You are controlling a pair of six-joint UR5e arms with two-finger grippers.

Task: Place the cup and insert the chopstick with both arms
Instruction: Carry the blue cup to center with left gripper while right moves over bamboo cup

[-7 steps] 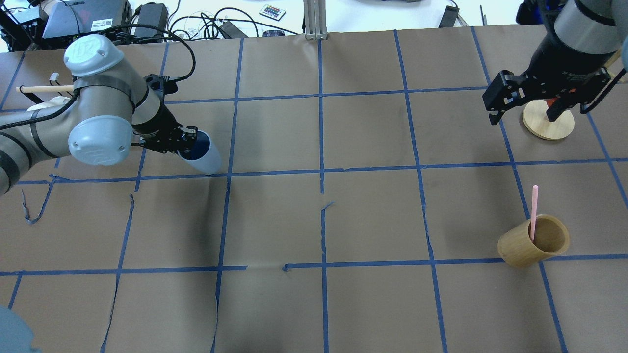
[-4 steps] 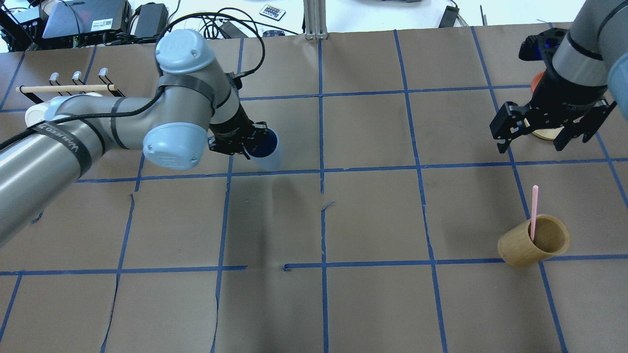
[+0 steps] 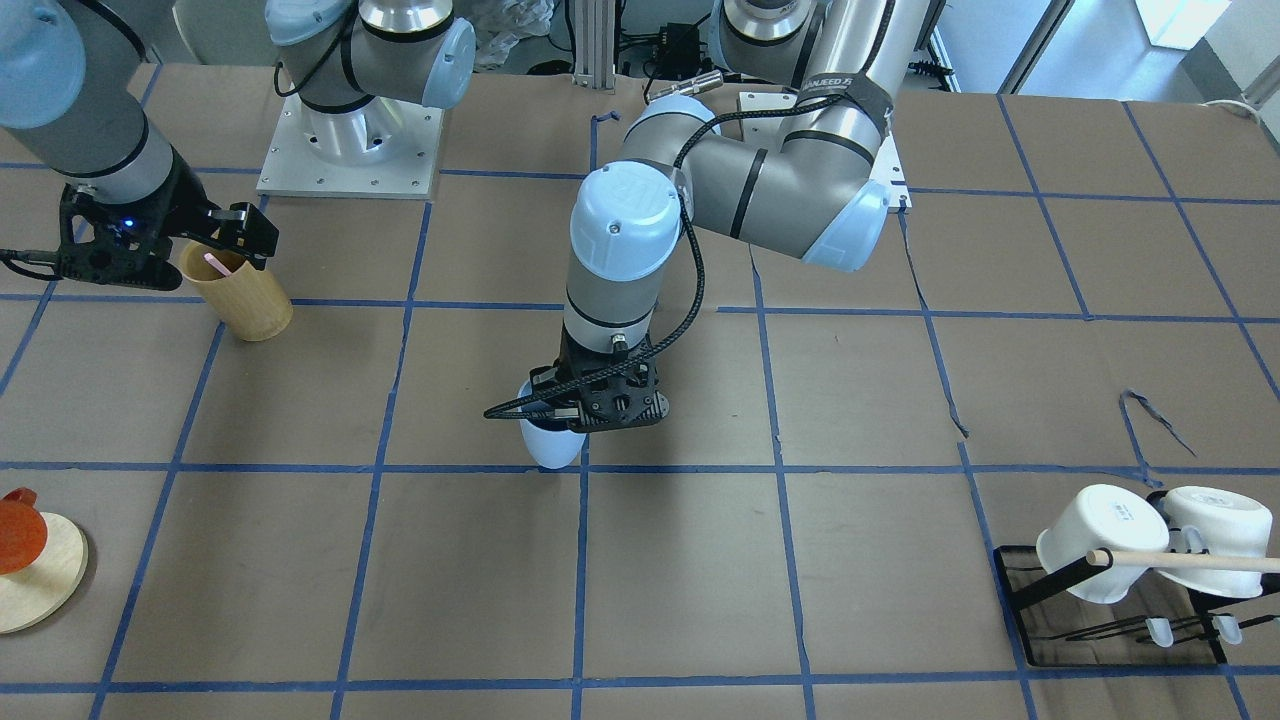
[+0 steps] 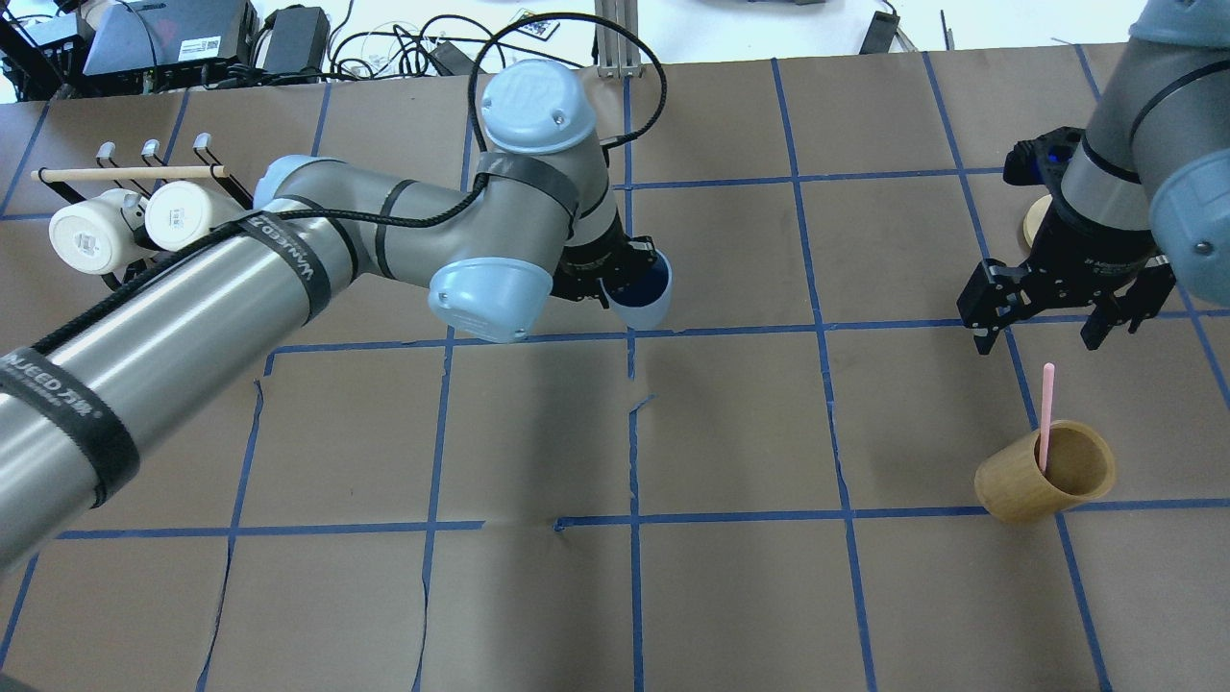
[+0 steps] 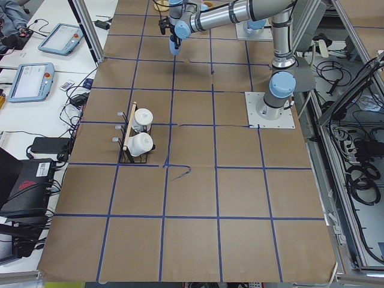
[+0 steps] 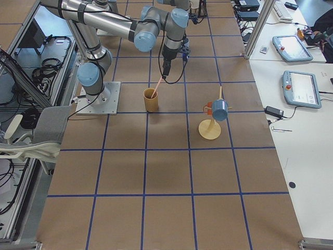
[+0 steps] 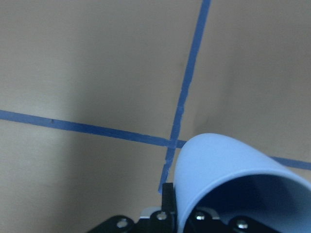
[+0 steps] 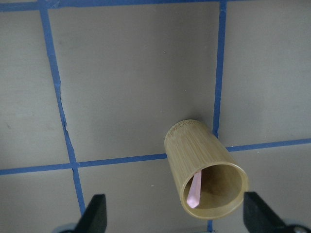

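- The holder (image 4: 1019,490) stands nearest the robot, on its right. The pink chopstick (image 4: 1045,413) leans in it, top end sticking out over the far rim.
- The right gripper (image 4: 1043,332) hangs just beyond the holder with its jaws spread wide and nothing between them. In the wrist view the holder's mouth and the chopstick lie between the two fingertips, well below them.
- Farther out, near the table's middle, the left gripper (image 4: 607,281) pinches the cup (image 4: 642,288) by its rim. The cup is tilted, its dark inside facing up, over a tape crossing. I cannot tell if its base touches the table.
- Far left, the rack (image 4: 115,226) holds two white cups.
- Since a second ago, the left gripper has carried the cup from beside the rack to the centre.
- The right gripper has come from over the wooden stand (image 3: 40,570) toward the holder, jaws spread as before.
- The holder and chopstick have not moved.
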